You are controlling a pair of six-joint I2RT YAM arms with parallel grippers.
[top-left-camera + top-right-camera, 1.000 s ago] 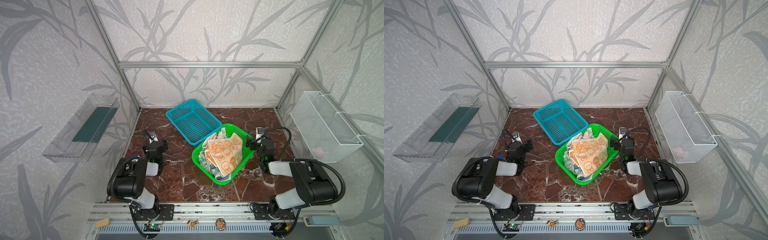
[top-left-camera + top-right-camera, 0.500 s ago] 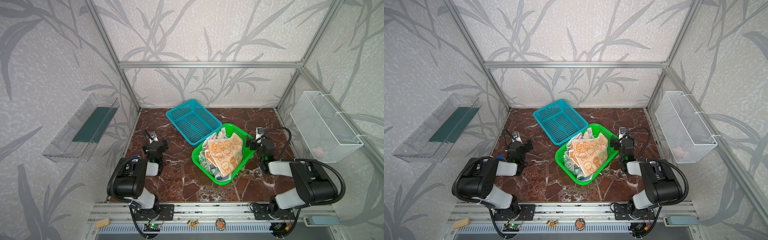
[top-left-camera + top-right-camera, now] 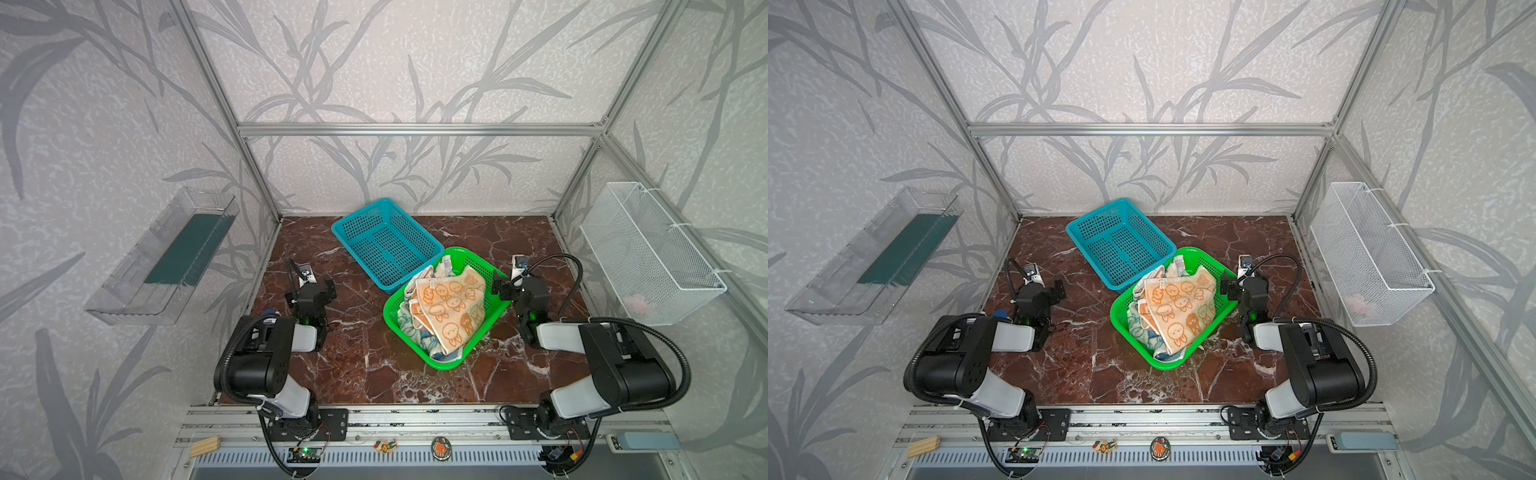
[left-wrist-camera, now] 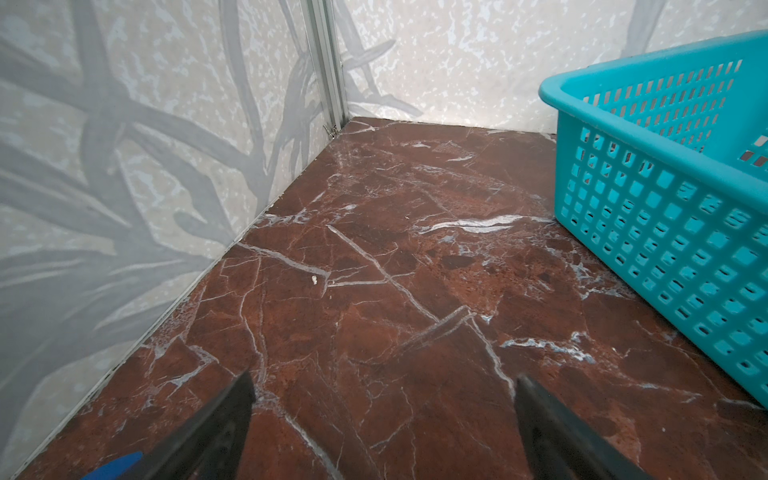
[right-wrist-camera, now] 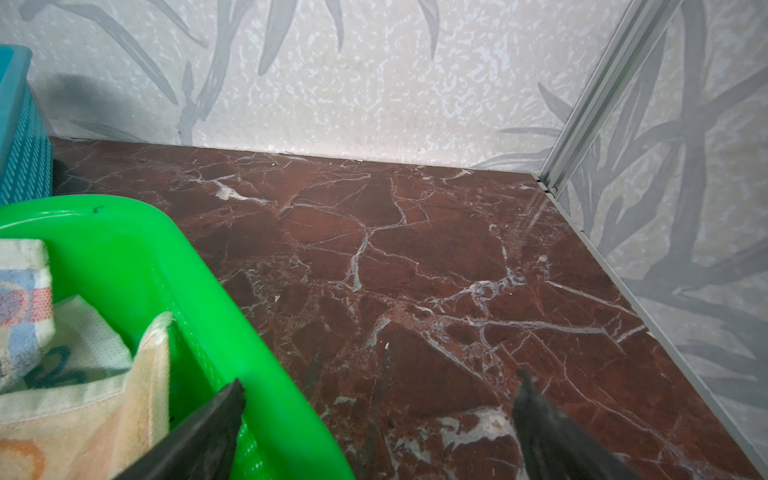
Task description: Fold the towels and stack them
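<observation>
The towels lie crumpled in a green basket (image 3: 469, 252) (image 3: 1196, 251) right of the floor's middle. On top is the cream one with orange bunnies (image 3: 451, 305) (image 3: 1179, 305) (image 5: 83, 419). A cream one with blue print (image 3: 409, 328) (image 5: 83, 345) shows under it, and a striped edge (image 3: 442, 266) (image 5: 20, 307) pokes out at the far side. My left gripper (image 3: 311, 287) (image 4: 384, 386) is open over bare floor, left of both baskets. My right gripper (image 3: 517, 286) (image 5: 378, 390) is open just right of the green basket, one finger (image 5: 216, 415) over its rim, holding nothing.
An empty blue basket (image 3: 365, 206) (image 4: 665, 232) stands behind the green one, touching its far-left corner. A clear tray (image 3: 166, 257) hangs on the left wall and a white wire basket (image 3: 648, 253) on the right wall. Walls and metal posts close in the marble floor (image 3: 365, 365).
</observation>
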